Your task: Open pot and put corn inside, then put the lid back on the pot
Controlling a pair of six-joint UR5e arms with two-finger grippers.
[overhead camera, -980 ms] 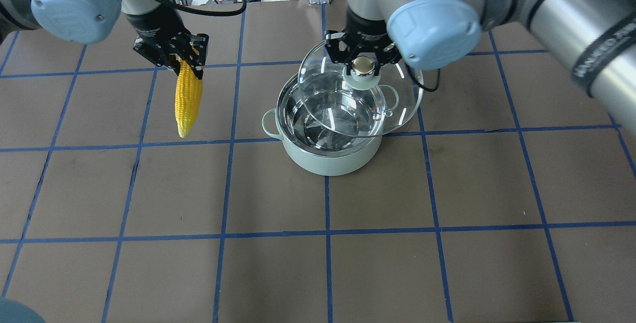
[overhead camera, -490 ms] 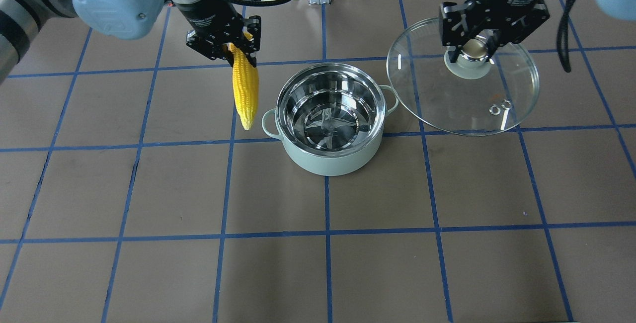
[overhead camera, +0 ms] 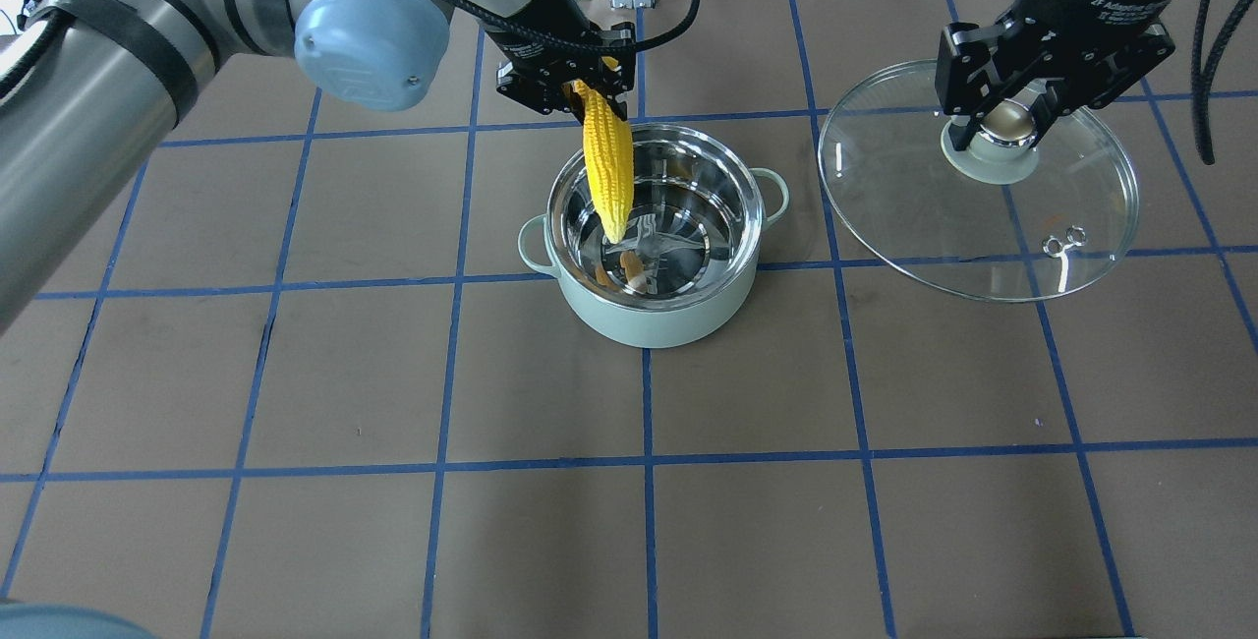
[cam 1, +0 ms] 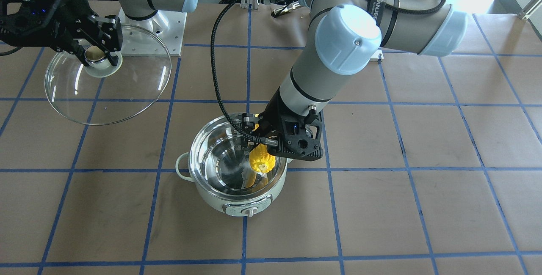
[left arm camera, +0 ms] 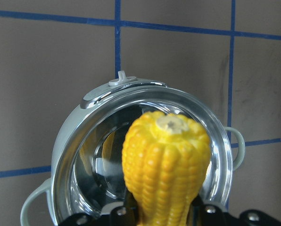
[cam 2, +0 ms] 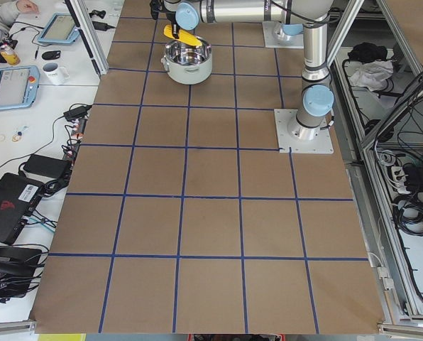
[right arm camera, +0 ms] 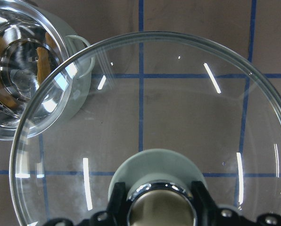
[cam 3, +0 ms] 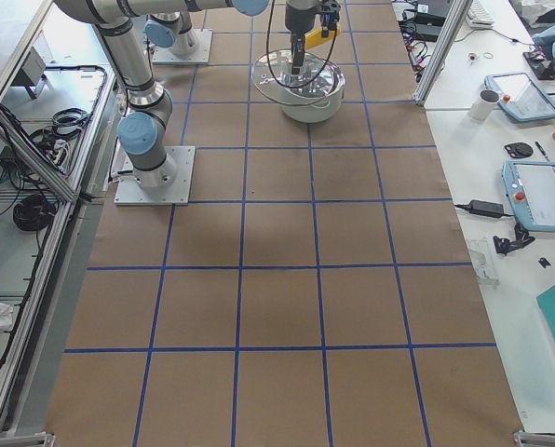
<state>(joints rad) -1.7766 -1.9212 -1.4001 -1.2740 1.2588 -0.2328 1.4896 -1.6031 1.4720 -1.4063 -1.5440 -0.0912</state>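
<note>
The mint-green pot (overhead camera: 651, 317) stands open mid-table, its steel bowl empty; it also shows in the front view (cam 1: 211, 201). My left gripper (overhead camera: 570, 93) is shut on the yellow corn (overhead camera: 607, 172), which hangs pointed end down over the pot's opening. In the left wrist view the corn (left arm camera: 166, 165) fills the foreground above the pot (left arm camera: 65, 146). My right gripper (overhead camera: 1004, 120) is shut on the knob of the glass lid (overhead camera: 983, 226), held in the air to the pot's right. In the right wrist view the lid (right arm camera: 178, 108) partly overlaps the pot (right arm camera: 18, 94).
The table (overhead camera: 393, 521) is brown with a blue tape grid. Both arm bases are bolted at the robot's side (cam 1: 139, 25). A black cable (cam 1: 218, 55) loops over the table near the left arm. Operator desks with tablets and a mug lie beyond the table's edge (cam 2: 55, 71).
My left arm has carried the corn rightward to hang over the pot. My right arm has moved the lid slightly further right of the pot.
</note>
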